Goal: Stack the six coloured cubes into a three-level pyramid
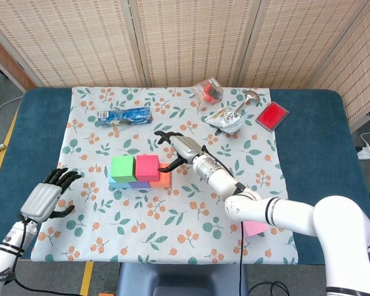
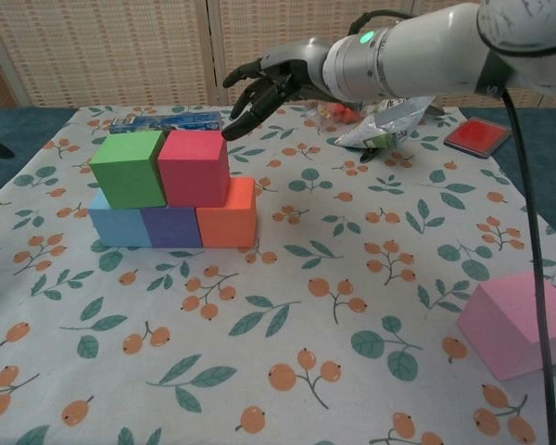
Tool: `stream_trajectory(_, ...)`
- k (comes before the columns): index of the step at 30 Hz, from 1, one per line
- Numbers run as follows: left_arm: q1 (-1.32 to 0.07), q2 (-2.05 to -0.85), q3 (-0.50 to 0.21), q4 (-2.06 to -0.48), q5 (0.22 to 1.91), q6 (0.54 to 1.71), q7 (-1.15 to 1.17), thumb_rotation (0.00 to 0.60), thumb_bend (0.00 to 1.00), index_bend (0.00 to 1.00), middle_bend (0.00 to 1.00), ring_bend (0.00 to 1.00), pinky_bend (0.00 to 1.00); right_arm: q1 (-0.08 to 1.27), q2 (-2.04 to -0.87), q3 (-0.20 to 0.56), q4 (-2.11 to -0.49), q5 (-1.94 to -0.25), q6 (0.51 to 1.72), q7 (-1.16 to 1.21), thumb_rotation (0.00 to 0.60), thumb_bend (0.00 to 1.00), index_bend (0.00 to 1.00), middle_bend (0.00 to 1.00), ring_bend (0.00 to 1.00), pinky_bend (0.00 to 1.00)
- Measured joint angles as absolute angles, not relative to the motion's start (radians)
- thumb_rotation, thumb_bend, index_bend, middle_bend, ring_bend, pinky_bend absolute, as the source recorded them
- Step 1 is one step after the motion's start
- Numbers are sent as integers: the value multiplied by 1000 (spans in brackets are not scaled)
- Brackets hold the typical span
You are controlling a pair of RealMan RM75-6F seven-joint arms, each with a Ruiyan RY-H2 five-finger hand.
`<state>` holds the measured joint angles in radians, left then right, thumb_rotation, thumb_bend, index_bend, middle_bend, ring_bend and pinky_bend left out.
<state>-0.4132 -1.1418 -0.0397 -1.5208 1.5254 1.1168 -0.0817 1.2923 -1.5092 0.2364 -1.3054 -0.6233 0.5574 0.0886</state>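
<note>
A light blue cube (image 2: 118, 224), a purple cube (image 2: 170, 227) and an orange cube (image 2: 229, 215) form a row on the floral cloth (image 2: 334, 306). On top sit a green cube (image 2: 128, 169) and a red cube (image 2: 194, 168) side by side; the same stack shows in the head view (image 1: 140, 171). A pink cube (image 2: 521, 322) lies alone at the near right, partly behind my right arm in the head view (image 1: 254, 227). My right hand (image 2: 271, 83) hovers above and behind the red cube, fingers apart, holding nothing. My left hand (image 1: 47, 196) hangs open at the cloth's left edge.
At the back of the cloth lie a blue packet (image 1: 125, 116), a clear bag of small items (image 1: 209, 91), a crumpled wrapper (image 1: 226, 118) and a spoon (image 1: 248, 98). A red box (image 1: 272, 116) sits on the blue table at the back right.
</note>
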Motion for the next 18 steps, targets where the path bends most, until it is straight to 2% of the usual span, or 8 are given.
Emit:
stream_trajectory(6, -478, -1165, -55, -1519, 1522, 1049, -31, 600, 293, 115, 96, 1, 68, 1293, -1527, 225, -1266, -589, 572, 40, 485, 0, 0, 152, 14, 0)
stream_trajectory(18, -534, -1208, -53, -1506, 1508, 991, 3, 600, 292, 115, 95, 1, 66, 1311, -1621, 228, -1139, -545, 543, -15, 486, 0, 0, 134, 0, 0)
